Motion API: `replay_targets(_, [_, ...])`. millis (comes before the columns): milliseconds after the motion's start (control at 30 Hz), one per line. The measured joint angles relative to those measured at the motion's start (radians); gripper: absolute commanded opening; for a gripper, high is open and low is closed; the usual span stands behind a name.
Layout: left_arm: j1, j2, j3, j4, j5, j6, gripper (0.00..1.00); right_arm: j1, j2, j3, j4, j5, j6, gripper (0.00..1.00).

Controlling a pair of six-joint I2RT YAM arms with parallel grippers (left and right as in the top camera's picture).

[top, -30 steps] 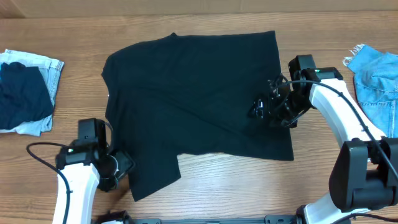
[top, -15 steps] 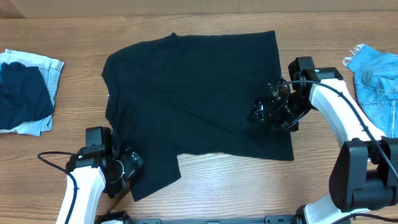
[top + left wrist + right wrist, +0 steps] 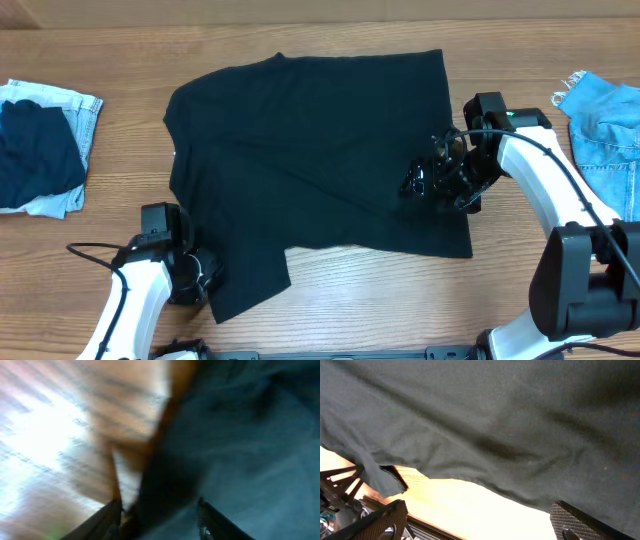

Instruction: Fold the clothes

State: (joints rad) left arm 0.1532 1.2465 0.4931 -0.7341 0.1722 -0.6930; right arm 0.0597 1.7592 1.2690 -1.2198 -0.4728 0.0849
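Listing the desk [image 3: 100, 50] as we find it: one black shirt [image 3: 310, 150], spread flat at the middle, long axis seemingly left to right, straight hem toward the right edge, a loose flap at its near-left corner. Left gripper [image 3: 197, 277] sits at that flap. Its wrist view shows the cloth edge running between the fingers [image 3: 111, 516], but the blur keeps us from telling whether they pinch it. Right gripper [image 3: 418, 180] is over the shirt's right side, jaws wide, holding nothing. We judge the left arm nearer the flap, which lies just to its right and would fold inward over the body.
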Motion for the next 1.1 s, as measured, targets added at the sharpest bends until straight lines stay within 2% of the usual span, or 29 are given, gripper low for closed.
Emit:
replay_targets(100, [0.000, 0.000, 0.004, 0.009, 0.021, 0.023, 0.59, 0.000, 0.000, 0.000, 0.000, 0.002, 0.000, 0.95])
replay_targets(233, [0.000, 0.003, 0.003, 0.016, 0.056, 0.050, 0.60, 0.000, 0.000, 0.000, 0.000, 0.002, 0.000, 0.96])
replay_targets(300, [0.000, 0.005, 0.003, 0.017, 0.089, 0.062, 0.63, 0.000, 0.000, 0.000, 0.000, 0.002, 0.000, 0.96])
replay_targets(467, [0.000, 0.007, 0.000, 0.017, 0.154, 0.102, 0.76, 0.000, 0.000, 0.000, 0.000, 0.002, 0.011, 0.97])
replay_targets(567, [0.000, 0.006, 0.000, 0.021, 0.193, 0.132, 0.77, 0.000, 0.000, 0.000, 0.000, 0.002, 0.016, 0.98])
replay_targets(733, [0.000, 0.014, -0.006, -0.062, 0.247, 0.166, 0.64, 0.000, 0.000, 0.000, 0.002, 0.002, 0.019, 0.99])
replay_targets(800, [0.000, 0.019, -0.018, -0.136, 0.251, 0.175, 0.50, 0.000, 0.000, 0.000, 0.008, 0.001, 0.020, 0.99])
replay_targets(833, [0.000, 0.021, -0.024, -0.154, 0.251, 0.180, 0.47, 0.000, 0.000, 0.000, 0.015, 0.001, 0.019, 0.99])
replay_targets(1100, [0.000, 0.024, -0.029, -0.199, 0.210, 0.180, 0.39, 0.000, 0.000, 0.000, 0.032, 0.002, 0.019, 0.99])
